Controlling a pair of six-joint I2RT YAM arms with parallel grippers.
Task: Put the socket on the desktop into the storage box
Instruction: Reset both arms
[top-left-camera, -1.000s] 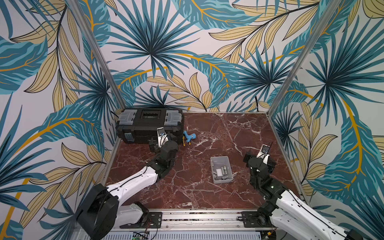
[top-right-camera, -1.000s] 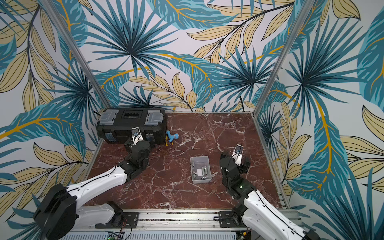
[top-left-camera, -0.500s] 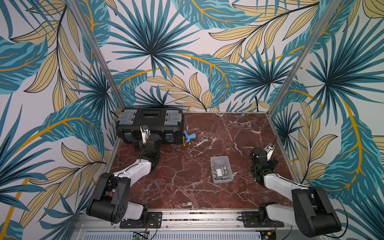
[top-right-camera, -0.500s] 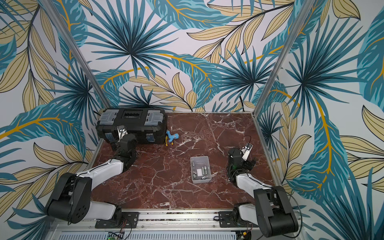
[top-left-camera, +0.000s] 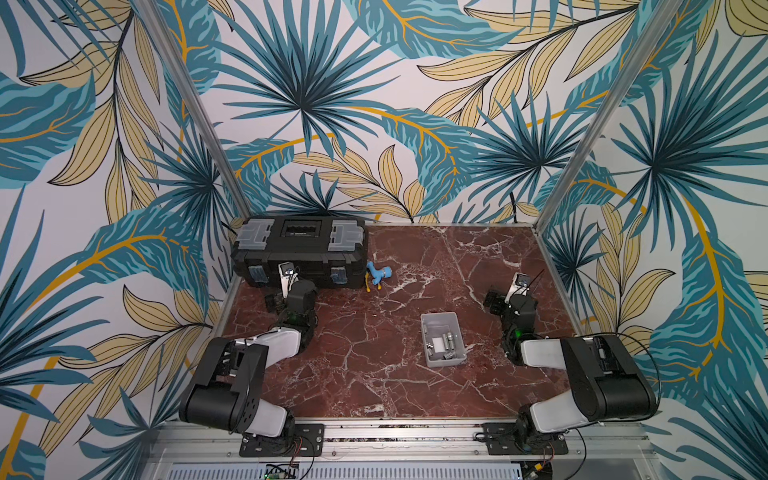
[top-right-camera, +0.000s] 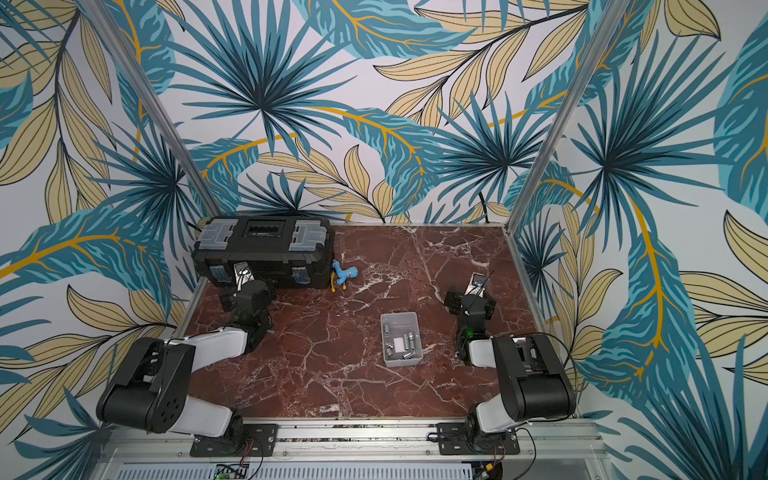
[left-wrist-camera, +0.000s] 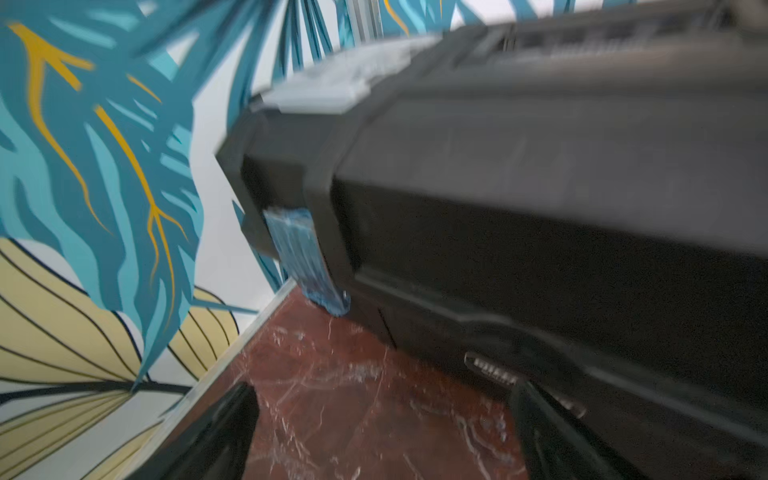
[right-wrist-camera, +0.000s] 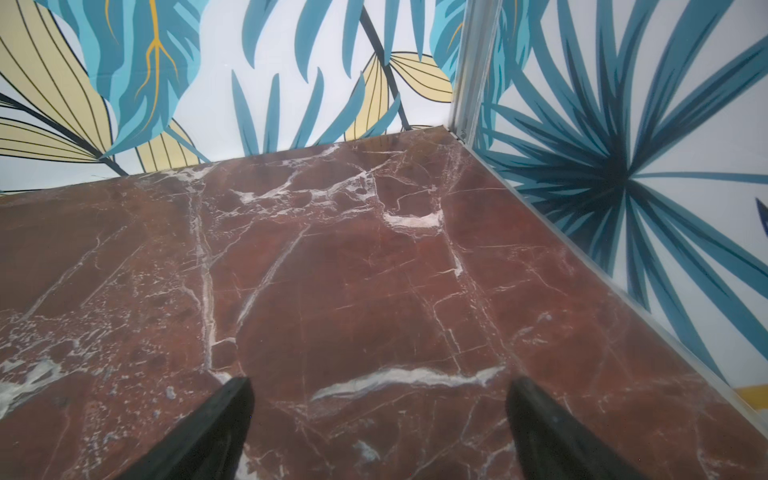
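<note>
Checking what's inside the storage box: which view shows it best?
A top view: both look down into the open storage box, showing small metal sockets inside. The left wrist view shows the blurred black toolbox, the right wrist view the desktop; neither has the box.

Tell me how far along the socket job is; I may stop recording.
Done: several sockets lie in the storage box. In hand: nothing; the left fingers and right fingers are spread, empty. Left: no socket shows loose on the desktop, so it looks finished.
</note>
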